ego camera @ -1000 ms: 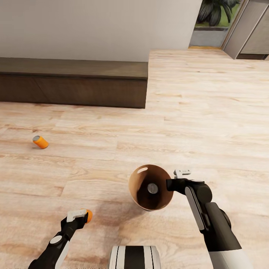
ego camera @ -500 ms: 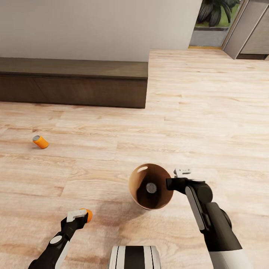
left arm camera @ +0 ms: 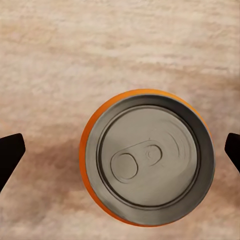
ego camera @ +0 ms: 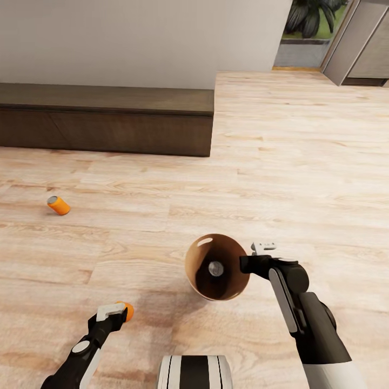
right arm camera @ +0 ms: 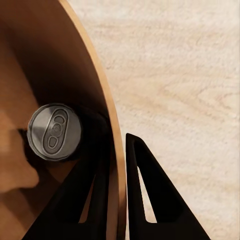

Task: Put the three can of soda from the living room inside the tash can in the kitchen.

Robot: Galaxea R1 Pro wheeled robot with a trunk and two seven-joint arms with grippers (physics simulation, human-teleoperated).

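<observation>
While the right gripper (ego camera: 258, 258) pinches the trash can (ego camera: 201, 254) rim at lower centre of the head view, one soda can (ego camera: 216, 268) sits inside and a second can (ego camera: 58, 205) lies on the floor at left. Near the lower left corner, the left gripper (ego camera: 116, 312) reaches a third can (ego camera: 128, 312).

Left wrist view: fingers (left arm camera: 10, 155) spread wide of that upright can (left arm camera: 147, 159), released; closing off-centre could topple it.

Right wrist view: fingers (right arm camera: 150, 200) clenched astride the bin wall (right arm camera: 102, 107); a slip would spill the can inside (right arm camera: 54, 131).
</observation>
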